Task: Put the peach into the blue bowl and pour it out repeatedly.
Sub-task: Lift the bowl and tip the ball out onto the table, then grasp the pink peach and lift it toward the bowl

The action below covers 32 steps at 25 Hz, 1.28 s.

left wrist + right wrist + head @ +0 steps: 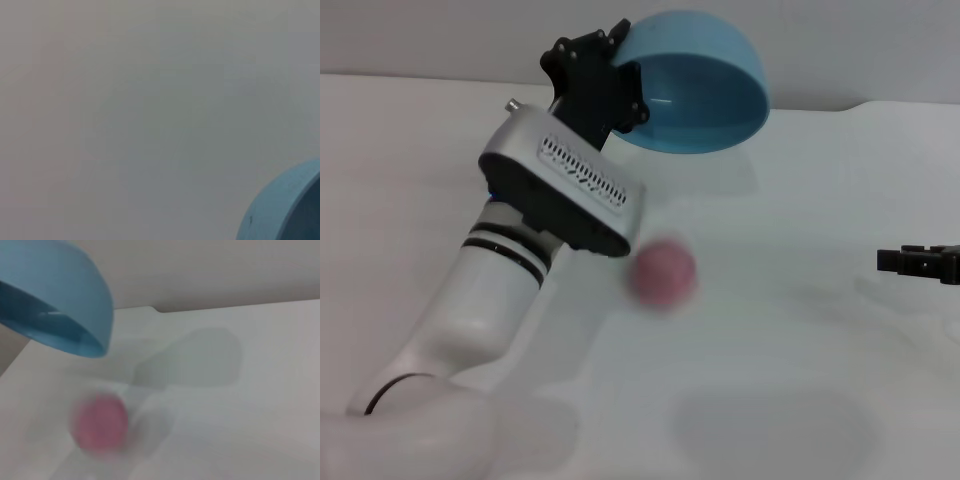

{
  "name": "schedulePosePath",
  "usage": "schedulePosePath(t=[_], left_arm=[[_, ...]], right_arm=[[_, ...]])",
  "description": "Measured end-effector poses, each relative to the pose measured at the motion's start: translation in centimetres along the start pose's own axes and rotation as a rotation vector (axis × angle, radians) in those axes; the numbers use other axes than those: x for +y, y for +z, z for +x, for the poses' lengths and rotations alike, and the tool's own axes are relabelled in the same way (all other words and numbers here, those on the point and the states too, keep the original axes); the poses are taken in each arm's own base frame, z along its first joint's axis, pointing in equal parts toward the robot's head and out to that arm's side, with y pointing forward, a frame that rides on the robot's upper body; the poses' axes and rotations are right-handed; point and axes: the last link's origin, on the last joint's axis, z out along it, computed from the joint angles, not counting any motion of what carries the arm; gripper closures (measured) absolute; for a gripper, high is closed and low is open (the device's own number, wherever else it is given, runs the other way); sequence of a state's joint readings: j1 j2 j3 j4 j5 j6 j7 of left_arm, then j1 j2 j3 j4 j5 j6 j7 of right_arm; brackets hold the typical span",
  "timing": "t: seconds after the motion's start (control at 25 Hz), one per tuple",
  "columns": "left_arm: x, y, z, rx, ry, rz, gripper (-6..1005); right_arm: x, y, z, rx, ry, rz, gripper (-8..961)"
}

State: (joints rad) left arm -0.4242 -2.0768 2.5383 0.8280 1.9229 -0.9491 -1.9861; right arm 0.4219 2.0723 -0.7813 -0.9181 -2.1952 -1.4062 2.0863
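Observation:
My left gripper is shut on the rim of the blue bowl and holds it high above the table at the back, tipped over with its opening facing down and toward me. The bowl is empty. Its rim also shows in the left wrist view and in the right wrist view. The pink peach is out of the bowl, below it near the table's middle, and looks motion-blurred. It also shows in the right wrist view. My right gripper is low at the right edge, away from both.
The white table runs back to a pale wall. My left arm slants across the left half of the head view. The bowl's shadow lies on the table behind the peach.

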Motion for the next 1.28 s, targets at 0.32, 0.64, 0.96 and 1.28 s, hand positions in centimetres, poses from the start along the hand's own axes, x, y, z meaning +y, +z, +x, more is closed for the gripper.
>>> schedulePosePath(t=[0.32, 0.64, 0.96, 1.28], left_arm=[[-0.3, 0.0, -0.8, -0.025, -0.090, 0.005, 1000], [-3.5, 4.1, -4.2, -0.360, -0.463, -0.137, 999], [-8.6, 5.7, -6.9, -0.565, -0.881, -0.405, 1000], [-14.8, 1.8, -10.6, -0.837, -1.037, -0.416, 1000]], right_arm=[[0.2, 0.4, 0.1, 0.002, 0.005, -0.014, 436], [0.9, 1.7, -0.3, 0.023, -0.006, -0.055, 436], [2.8, 4.2, -1.9, 0.041, -0.109, -0.140, 436], [7.4, 8.6, -3.1, -0.004, -0.375, -0.290, 436]])
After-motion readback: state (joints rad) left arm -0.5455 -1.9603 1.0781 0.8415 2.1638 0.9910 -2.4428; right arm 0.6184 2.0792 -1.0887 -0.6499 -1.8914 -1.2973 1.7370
